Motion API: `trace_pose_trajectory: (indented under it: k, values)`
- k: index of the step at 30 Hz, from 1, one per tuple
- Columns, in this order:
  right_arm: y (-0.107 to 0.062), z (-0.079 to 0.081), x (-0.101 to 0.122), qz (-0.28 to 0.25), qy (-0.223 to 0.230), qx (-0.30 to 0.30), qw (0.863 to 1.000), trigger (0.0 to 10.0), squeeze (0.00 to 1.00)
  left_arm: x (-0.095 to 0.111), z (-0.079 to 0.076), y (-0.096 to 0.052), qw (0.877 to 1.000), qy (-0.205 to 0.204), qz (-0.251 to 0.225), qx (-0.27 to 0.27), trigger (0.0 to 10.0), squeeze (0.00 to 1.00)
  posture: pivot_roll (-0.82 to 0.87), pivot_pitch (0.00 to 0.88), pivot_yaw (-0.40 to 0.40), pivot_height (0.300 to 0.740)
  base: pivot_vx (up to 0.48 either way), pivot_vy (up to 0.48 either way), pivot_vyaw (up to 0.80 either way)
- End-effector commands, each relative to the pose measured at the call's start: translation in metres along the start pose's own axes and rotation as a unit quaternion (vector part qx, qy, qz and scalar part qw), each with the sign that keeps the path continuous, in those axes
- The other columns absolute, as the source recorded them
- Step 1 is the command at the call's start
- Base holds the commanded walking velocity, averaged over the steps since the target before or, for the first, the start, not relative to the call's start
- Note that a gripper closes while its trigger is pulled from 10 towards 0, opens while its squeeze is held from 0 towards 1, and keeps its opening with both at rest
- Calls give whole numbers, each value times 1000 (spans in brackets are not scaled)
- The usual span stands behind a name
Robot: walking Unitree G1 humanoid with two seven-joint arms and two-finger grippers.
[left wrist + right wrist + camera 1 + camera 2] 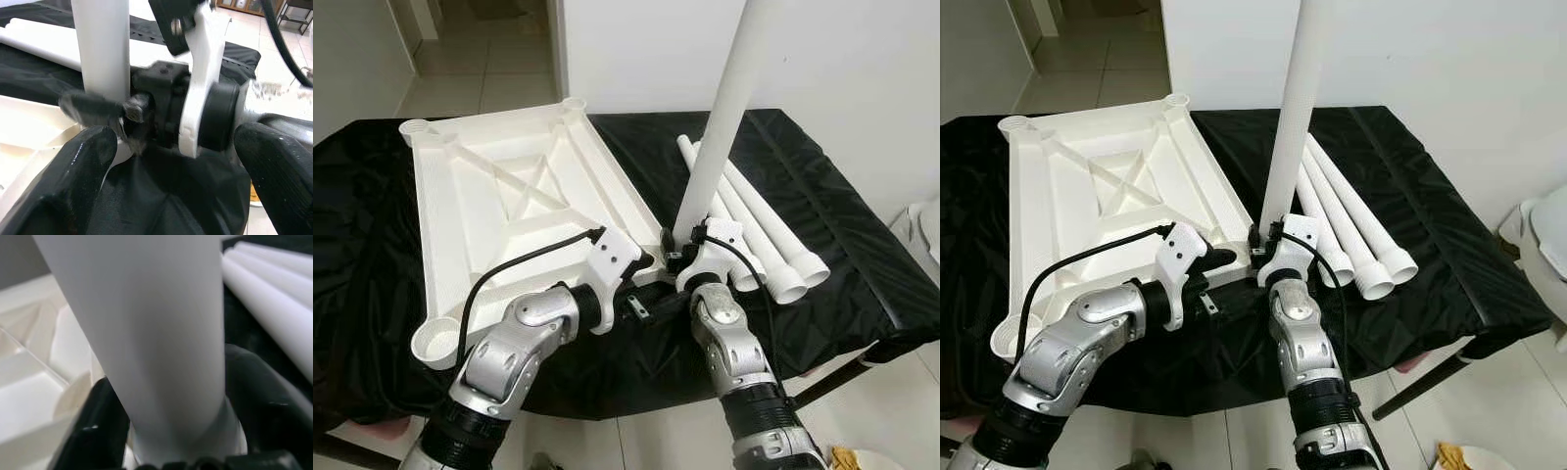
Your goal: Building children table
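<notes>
Standing nearly upright, a long white leg (720, 117) has its lower end at the near right corner socket of the upturned white tabletop (499, 196), which lies underside-up on the black-covered desk (842, 235). The right pincer (682, 257) pinches the leg low down, just above the socket; in the right wrist view its black fingers (95, 426) press the tube from both sides. The left pincer (641, 284) sits just beside it at the tabletop's near edge, its fingers (83, 161) spread, with the leg's foot and the other pincer between them, holding nothing.

Three more legs (773, 245) lie side by side on the desk to the right of the tabletop, flared ends toward the robot.

The leg looks like a hollow plastic tube: light and stiff, but smooth and round, so it probably turns or slides in a two-finger grip. Being long, it likely tips easily when held this low; a hold near the foot gives good aim at the socket but little control of the far end. The tabletop seems a rigid ribbed moulding, light enough to skid on the slick black cloth when pushed, so bracing its rim near the socket appears wise. Whether the leg is fully seated cannot be told.
</notes>
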State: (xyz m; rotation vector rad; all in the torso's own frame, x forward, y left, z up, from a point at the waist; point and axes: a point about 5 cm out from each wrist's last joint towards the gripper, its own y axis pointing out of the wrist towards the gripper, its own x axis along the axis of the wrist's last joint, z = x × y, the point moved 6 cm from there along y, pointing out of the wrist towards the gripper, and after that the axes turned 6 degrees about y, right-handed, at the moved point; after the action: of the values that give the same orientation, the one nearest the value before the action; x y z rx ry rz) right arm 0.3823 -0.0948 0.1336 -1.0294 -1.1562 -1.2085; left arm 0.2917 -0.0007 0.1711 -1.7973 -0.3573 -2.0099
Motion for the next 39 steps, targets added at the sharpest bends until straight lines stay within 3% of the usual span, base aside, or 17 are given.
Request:
trace_pose_trajectory:
  k: [1, 5, 8, 9, 10, 12, 17, 27, 39]
  values:
    - [-2, -6, -2, 4, -4, -2, 1000, 10000, 1000, 0, -2, 2, 1000, 7, 2, -9, 10000, 0, -89, 10, 0, 740, 0, 0, 0]
    - [-2, -12, 4, -6, 6, 5, 1000, 10000, 1000, 1, 0, 3, 1000, 7, 1, -9, 10000, 0, -94, 13, 0, 740, 0, 0, 0]
    - [-2, -8, 12, -8, 18, 82, 996, 10000, 1000, 2, 4, 4, 1000, 9, 0, -5, 10000, 0, -101, 12, 13, 740, 0, 0, 0]
    - [-2, -8, 12, -8, 18, 82, 996, 10000, 1000, 2, 4, 4, 1000, 9, 0, -5, 10000, 0, -101, 12, 13, 740, 0, 0, 0]
    - [-1, -10, 14, -5, 23, 106, 994, 10000, 0, 2, 6, 4, 1000, 10, -1, -4, 10000, 0, -99, 9, 19, 740, 0, 0, 0]
    - [-1, -10, 14, -5, 23, 106, 994, 10000, 0, 2, 6, 4, 1000, 10, -1, -4, 10000, 0, -99, 9, 19, 740, 0, 0, 0]
    - [0, -15, 24, -12, -24, 216, 976, 10000, 0, 8, 9, 4, 1000, 21, -5, -1, 10000, 0, -76, 21, 11, 740, 0, 0, 0]
    - [22, -31, 22, 20, -55, 264, 963, 10000, 0, 8, 5, 2, 1000, 13, -8, 8, 10000, 0, -40, 29, -5, 740, 0, 0, 0]
    - [32, -30, 15, 66, -72, 303, 948, 10000, 0, 11, 5, 4, 1000, 11, -14, 14, 10000, 0, -27, 31, -19, 740, 0, 0, 0]
